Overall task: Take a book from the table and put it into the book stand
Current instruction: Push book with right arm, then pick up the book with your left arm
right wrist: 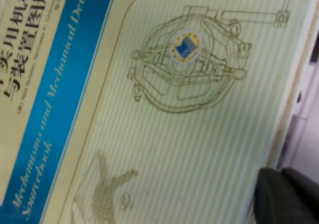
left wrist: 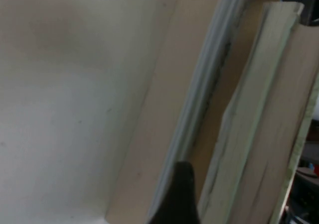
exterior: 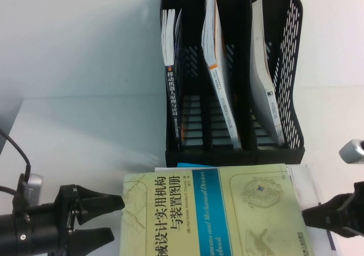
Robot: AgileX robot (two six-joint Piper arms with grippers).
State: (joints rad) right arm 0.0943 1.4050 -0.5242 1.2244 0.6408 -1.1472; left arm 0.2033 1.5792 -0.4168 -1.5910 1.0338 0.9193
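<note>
On the table (exterior: 79, 125), book (exterior: 227, 210) lies betw. left gripper (exterior: 108, 219), fingers apart, & right gripper (exterior: 318, 217), fingers shut; stand (exterior: 287, 51) behind.

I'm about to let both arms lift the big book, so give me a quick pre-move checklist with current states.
1. Left gripper open beside the pale yellow-green, blue-banded book: ok.
2. Right gripper at the book's opposite edge: ok; fingers shut.
3. Book flat on other books: ok.
4. Black slotted plastic book stand upright: ok.
5. Free slot: not ok, each holds a book.
6. Fingers touching book: cannot tell.
</note>
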